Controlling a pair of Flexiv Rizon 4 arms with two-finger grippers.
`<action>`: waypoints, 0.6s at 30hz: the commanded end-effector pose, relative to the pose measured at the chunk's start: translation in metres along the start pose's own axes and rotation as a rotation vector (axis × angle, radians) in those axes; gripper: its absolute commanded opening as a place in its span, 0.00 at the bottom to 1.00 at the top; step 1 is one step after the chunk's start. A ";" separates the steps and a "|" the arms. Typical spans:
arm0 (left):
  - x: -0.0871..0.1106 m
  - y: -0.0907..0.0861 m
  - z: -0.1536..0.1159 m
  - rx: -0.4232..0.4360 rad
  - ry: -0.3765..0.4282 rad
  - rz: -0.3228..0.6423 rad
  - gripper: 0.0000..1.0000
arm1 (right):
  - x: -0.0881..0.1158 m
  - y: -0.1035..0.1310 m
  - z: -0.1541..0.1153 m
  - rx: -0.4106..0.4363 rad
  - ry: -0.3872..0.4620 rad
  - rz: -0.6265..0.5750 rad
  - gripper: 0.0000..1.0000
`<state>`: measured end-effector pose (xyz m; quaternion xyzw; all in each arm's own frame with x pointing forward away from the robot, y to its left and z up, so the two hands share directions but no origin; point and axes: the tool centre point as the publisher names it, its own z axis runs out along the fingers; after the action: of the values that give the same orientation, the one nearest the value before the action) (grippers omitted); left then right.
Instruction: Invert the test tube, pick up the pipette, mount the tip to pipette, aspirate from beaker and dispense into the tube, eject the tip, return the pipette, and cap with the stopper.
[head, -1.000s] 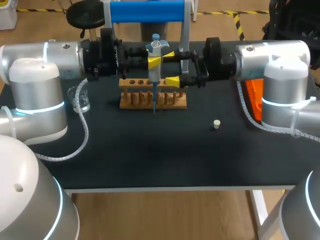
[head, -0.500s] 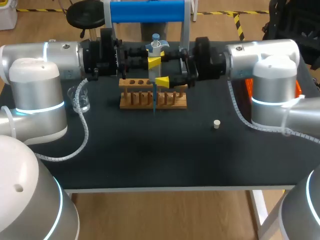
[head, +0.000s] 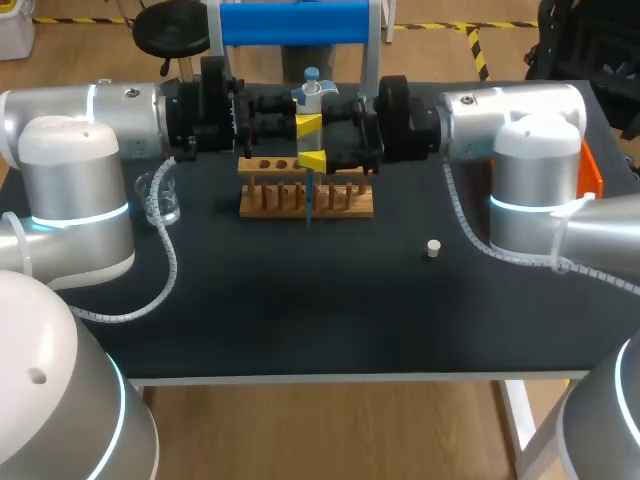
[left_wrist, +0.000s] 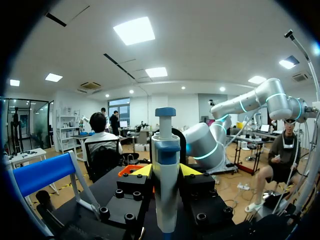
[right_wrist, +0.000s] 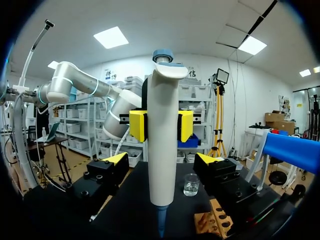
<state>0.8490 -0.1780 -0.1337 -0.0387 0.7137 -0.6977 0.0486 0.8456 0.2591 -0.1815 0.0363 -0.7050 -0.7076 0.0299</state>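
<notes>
left end effector clamped on upright pipette over rack, right end effector apart around its barrel, beaker to left, stopper loose on counter, right arm moved in closer

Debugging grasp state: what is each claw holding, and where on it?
Left claw holds the pipette by its upper body. Right claw holds nothing: open, straddling the lower body without touching.

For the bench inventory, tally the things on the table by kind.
Pipette: 1
Rack: 1
Beaker: 1
Stopper: 1
Orange box: 1
Blue stand: 1
Total: 6
</notes>
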 end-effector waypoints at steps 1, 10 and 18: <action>0.001 0.000 0.001 0.002 -0.004 0.001 0.00 | 0.001 0.000 0.002 -0.002 -0.004 -0.002 0.78; 0.001 0.000 0.001 0.002 -0.004 0.001 0.00 | 0.001 0.000 0.004 -0.003 -0.003 -0.002 0.50; 0.001 0.000 0.001 0.002 -0.004 0.001 0.00 | 0.001 0.001 0.003 -0.008 0.005 -0.004 0.41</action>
<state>0.8490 -0.1780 -0.1337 -0.0387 0.7137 -0.6977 0.0486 0.8443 0.2628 -0.1805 0.0392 -0.7024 -0.7100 0.0310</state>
